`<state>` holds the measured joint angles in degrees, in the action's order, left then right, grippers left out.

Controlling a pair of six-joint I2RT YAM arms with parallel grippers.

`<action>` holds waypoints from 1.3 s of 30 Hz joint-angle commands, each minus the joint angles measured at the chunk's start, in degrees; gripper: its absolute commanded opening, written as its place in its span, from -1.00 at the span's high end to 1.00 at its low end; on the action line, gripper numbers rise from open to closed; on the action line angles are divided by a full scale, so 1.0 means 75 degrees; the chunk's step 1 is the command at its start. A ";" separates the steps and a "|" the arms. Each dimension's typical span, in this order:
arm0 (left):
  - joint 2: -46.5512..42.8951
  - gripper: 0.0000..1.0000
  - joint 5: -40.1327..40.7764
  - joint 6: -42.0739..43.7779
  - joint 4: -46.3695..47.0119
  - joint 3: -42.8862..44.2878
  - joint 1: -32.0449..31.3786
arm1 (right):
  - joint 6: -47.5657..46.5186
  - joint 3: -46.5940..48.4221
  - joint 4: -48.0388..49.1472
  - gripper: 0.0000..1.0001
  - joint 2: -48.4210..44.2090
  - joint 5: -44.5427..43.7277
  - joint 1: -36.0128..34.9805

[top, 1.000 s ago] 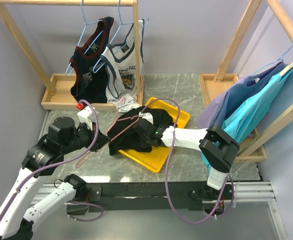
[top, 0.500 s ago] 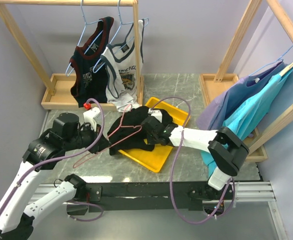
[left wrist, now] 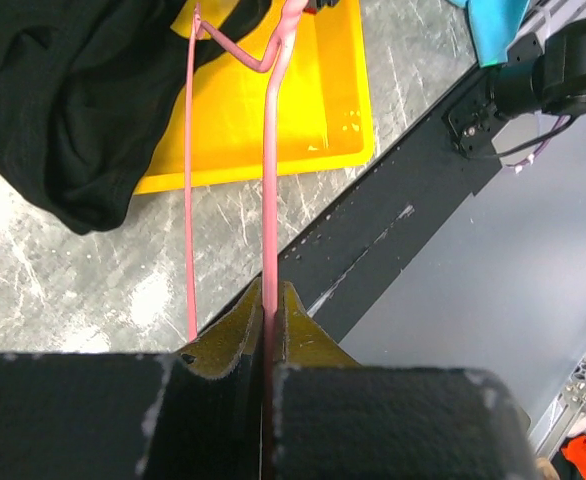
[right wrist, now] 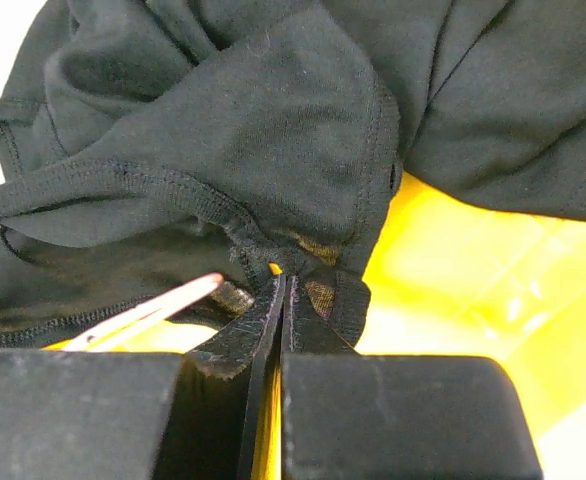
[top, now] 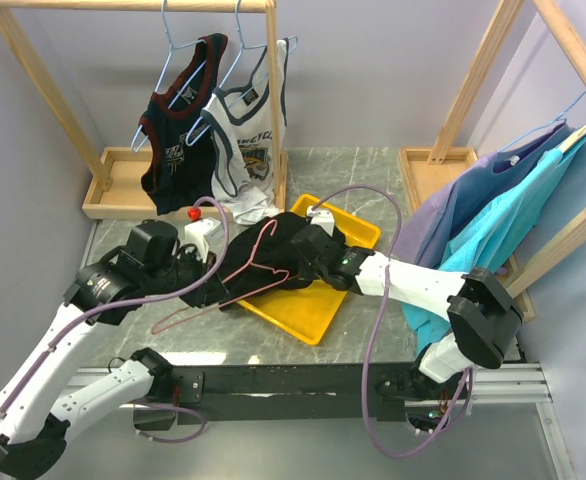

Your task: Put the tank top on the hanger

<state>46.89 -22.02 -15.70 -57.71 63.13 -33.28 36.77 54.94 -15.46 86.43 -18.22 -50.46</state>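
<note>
You have a yellow tray point(top: 315, 306) lying askew near the middle of the grey marbled table point(top: 373, 185). At your far left stands a wooden rack point(top: 93, 4) with two jerseys side by side on light blue wire hangers point(top: 168, 45) — a navy jersey point(top: 178, 125) with dark red trim and a white jersey point(top: 248, 130) with grey trim. On your right, a second wooden rack point(top: 478, 80) carries a lavender garment point(top: 453, 205) and a turquoise garment point(top: 513, 215).

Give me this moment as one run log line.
left gripper: shut on hanger | right gripper: shut on tank top | tank top: bunched over yellow tray, not on hanger yet
</note>
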 commanded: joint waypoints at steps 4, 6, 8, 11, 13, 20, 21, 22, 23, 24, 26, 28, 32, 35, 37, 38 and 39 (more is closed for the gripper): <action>0.0087 0.98 -0.0263 0.0067 0.0487 -0.0155 -0.0157 | -0.0110 0.0175 0.0046 1.00 -0.0508 -0.0231 -0.0034; 0.0169 0.98 -0.0321 -0.0027 0.0756 -0.0226 -0.0226 | -0.0134 0.0187 0.0023 1.00 -0.0602 -0.0219 -0.0092; 0.0310 0.98 -0.0310 -0.0144 0.0991 -0.0308 -0.0309 | -0.0169 0.0257 -0.0012 1.00 -0.0672 -0.0242 -0.0163; 0.0298 0.98 -0.0379 -0.0296 0.1775 -0.0600 -0.0415 | -0.0227 0.0269 -0.0012 1.00 -0.0848 -0.0208 -0.0245; 0.0403 0.98 -0.0439 -0.0332 0.2196 -0.0788 -0.0438 | -0.0286 0.0315 -0.0047 1.00 -0.0954 -0.0196 -0.0280; 0.0369 0.98 -0.0510 -0.0589 0.3894 -0.1678 -0.0438 | -0.0310 0.0281 -0.0176 1.00 -0.1316 -0.0325 -0.0432; 0.0334 0.98 -0.0532 -0.0578 0.4153 -0.2004 -0.0438 | -0.0309 0.0269 -0.0176 1.00 -0.1364 -0.0325 -0.0444; 0.0299 0.98 -0.0498 -0.0659 0.4411 -0.2205 -0.0438 | -0.0298 0.0211 -0.0153 1.00 -0.1411 -0.0348 -0.0468; 0.0275 0.98 -0.0428 -0.0730 0.4750 -0.2381 -0.0438 | -0.0286 0.0175 -0.0095 1.00 -0.1516 -0.0360 -0.0468; 0.0263 0.98 -0.0416 -0.0777 0.5183 -0.2649 -0.0438 | -0.0298 0.0140 -0.0071 1.00 -0.1563 -0.0360 -0.0491; 0.0205 0.98 -0.0334 -0.1022 0.5840 -0.3002 -0.0438 | -0.0263 0.0035 -0.0048 1.00 -0.1727 -0.0418 -0.0503; 0.0158 0.98 -0.0415 -0.1326 0.6837 -0.3413 -0.0438 | -0.0263 -0.0035 -0.0036 1.00 -0.1821 -0.0442 -0.0491; 0.0333 0.98 -0.0521 -0.1468 0.7588 -0.3437 -0.0438 | -0.0298 -0.0083 -0.0048 1.00 -0.1962 -0.0547 -0.0515; 0.0672 0.98 -0.0731 -0.1749 0.8397 -0.3566 -0.0450 | -0.0368 -0.0036 -0.0083 1.00 -0.2020 -0.0641 -0.0515; 0.0919 0.98 -0.0767 -0.1878 0.8864 -0.3695 -0.0450 | -0.0450 -0.0048 -0.0083 1.00 -0.2067 -0.0723 -0.0515; 0.0989 0.98 -0.0697 -0.1879 0.8983 -0.3742 -0.0450 | -0.0497 -0.0036 -0.0106 0.94 -0.2125 -0.0770 -0.0515; 0.1094 0.98 -0.0697 -0.1867 0.9100 -0.3812 -0.0450 | -0.0543 -0.0036 -0.0095 0.87 -0.2161 -0.0817 -0.0503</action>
<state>52.99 -25.67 -27.70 -0.45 36.16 -36.38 34.39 54.81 -16.75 72.71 -21.26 -53.87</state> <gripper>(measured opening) 0.061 0.021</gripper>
